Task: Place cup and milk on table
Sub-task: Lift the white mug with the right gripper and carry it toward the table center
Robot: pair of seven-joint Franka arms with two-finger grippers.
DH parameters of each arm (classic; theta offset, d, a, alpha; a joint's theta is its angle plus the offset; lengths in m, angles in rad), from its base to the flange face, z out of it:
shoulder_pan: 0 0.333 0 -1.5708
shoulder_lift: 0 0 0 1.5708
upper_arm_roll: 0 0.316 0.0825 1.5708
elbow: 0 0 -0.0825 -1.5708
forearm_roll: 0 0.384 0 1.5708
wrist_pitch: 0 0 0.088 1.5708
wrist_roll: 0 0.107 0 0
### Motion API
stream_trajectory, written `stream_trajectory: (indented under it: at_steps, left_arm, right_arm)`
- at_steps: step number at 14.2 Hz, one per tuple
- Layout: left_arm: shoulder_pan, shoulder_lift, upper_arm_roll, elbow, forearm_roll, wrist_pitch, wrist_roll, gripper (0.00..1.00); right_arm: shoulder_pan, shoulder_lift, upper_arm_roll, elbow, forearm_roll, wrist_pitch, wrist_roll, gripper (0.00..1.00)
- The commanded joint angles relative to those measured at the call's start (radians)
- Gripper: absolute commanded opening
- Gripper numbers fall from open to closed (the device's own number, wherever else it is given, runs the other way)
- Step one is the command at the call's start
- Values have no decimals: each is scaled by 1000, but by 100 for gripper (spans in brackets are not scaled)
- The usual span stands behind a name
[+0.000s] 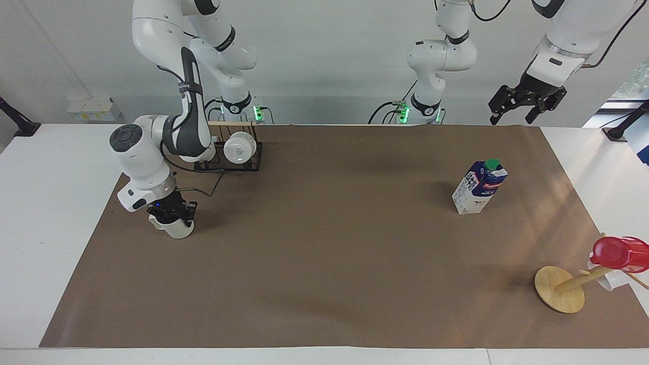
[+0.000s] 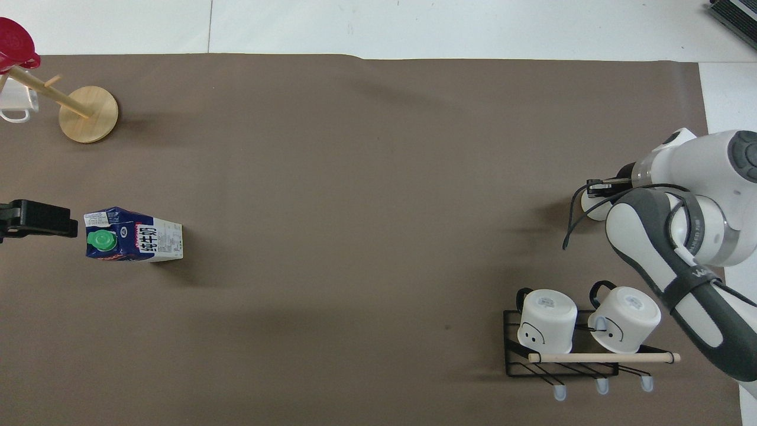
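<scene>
We have the right gripper (image 1: 171,217) down on the cup (image 1: 175,228), its jaws clenched on the rim; the cup stands on the brown sheet (image 1: 324,253) near the counter (image 1: 50,203) edge at the right arm's end. The milk (image 1: 479,186) stands upright toward the left arm's end, untouched. Our left gripper (image 1: 525,101) waits raised above the milk, jaws released. By our reckoning the cup's grasp is just made; moving both items remains.
</scene>
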Motion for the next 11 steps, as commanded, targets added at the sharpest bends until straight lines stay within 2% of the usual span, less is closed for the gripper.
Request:
stream_trajectory:
  at_steps: [1,3,5,8,11]
  left_arm:
    - [0,8,2,20,16,-12,-16,100]
    - [0,8,2,20,16,-10,-12,100]
    - [-2,9,2,22,16,-9,-10,100]
    - [0,8,2,20,17,-12,-12,100]
    - [0,6,2,14,17,-10,-12,100]
  right_arm:
    - [-1,-10,9,1,1,5,13,0]
    - [21,-25,12,15,1,-15,30,0]
    - [68,-40,15,70,1,-95,39,0]
    - [178,-42,17,173,-2,-218,130,0]
    - [316,-39,15,220,-60,-226,273,0]
